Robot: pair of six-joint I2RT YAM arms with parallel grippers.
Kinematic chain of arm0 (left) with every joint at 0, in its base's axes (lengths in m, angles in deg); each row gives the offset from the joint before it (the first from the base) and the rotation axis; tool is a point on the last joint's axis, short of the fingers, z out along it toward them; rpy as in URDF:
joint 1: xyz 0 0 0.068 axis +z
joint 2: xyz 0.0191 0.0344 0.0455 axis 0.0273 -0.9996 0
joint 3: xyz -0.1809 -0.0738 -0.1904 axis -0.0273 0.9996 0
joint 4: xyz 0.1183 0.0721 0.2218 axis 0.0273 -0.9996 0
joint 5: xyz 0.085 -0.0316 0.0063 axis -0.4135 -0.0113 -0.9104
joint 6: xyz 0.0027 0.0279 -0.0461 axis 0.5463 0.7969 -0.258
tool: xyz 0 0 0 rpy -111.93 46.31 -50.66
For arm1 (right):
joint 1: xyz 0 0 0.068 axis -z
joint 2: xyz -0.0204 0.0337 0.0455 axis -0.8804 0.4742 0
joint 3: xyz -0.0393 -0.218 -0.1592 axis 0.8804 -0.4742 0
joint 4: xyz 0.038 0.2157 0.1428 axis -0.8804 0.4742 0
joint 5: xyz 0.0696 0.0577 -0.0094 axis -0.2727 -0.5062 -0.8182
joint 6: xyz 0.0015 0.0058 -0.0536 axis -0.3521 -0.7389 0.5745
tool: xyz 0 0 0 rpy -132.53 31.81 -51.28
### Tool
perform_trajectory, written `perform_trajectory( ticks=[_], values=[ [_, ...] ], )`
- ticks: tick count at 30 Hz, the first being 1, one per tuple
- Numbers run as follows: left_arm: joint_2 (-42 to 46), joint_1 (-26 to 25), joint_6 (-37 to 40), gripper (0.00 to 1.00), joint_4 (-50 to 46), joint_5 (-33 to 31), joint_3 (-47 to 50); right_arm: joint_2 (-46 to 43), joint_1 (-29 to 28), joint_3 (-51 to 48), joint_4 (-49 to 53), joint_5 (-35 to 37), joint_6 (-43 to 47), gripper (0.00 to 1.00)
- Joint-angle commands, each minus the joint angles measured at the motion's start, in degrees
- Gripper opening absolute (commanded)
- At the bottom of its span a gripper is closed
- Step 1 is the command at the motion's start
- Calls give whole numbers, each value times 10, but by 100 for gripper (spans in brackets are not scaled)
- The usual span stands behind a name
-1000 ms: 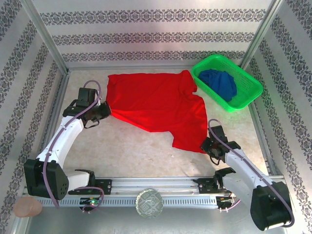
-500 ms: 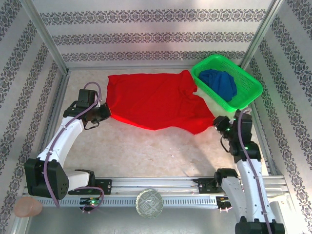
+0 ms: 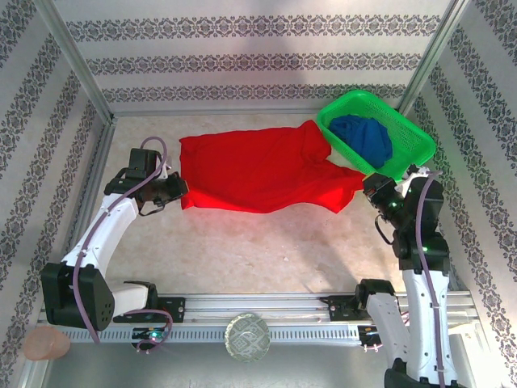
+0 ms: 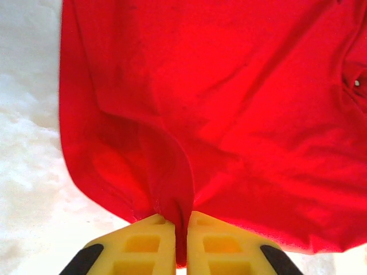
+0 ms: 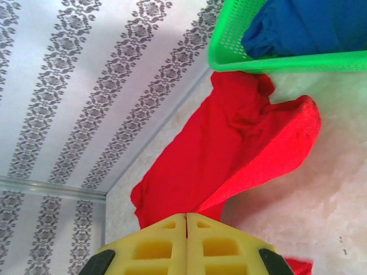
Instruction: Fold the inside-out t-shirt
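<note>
T-shirt [image 3: 258,170] — bright red, taut, creased

Your left arm [image 3: 103,229] reaches forward from its base at the near left, wrist turned inward so the left gripper [image 3: 179,192] points right. Its yellow fingers [image 4: 143,246] are pinched tight on a fold of the t-shirt [image 3: 258,166]. Your right arm [image 3: 426,267] stands almost upright over its base at the near right, wrist tipped to the left, and the right gripper [image 3: 367,186] has its fingers [image 5: 155,246] pressed flat together with the t-shirt's edge caught at their tips.
</note>
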Motion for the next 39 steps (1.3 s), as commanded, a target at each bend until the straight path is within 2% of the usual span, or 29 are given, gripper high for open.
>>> perform_trajectory(
  ticks=[1, 5, 8, 11, 15, 22, 26, 31, 36, 39],
  values=[
    [-23, 5, -4, 15, 10, 37, -1, 18, -3, -28, -53, -11, -29, 0],
    [-117, 5, 9, 14, 52, 25, -3, 82, -24, -89, -160, 23, -39, 0],
    [-197, 9, 23, 8, 67, 11, -19, 131, -28, -104, -190, 63, -20, 0],
    [-240, 21, 28, 7, 82, -1, -29, 143, -21, -108, -191, 101, -4, 0],
    [-248, 51, 27, 8, 91, -6, -31, 129, -3, -99, -168, 131, 8, 0],
    [-235, 109, 40, 26, 74, 2, -53, 109, 11, -81, -138, 154, 21, 0],
    [-226, 116, 35, 28, 73, 17, -62, 112, 12, -79, -142, 138, 17, 0],
    [-178, 86, -4, 34, 110, 36, -9, 120, 11, -81, -153, 110, 15, 0],
    [-129, 10, -39, 35, 131, -55, 53, 118, 11, -87, -156, 108, 16, 0],
    [-130, -7, -58, 34, 138, -100, 67, 120, 11, -89, -157, 104, 15, 0]
  ],
)
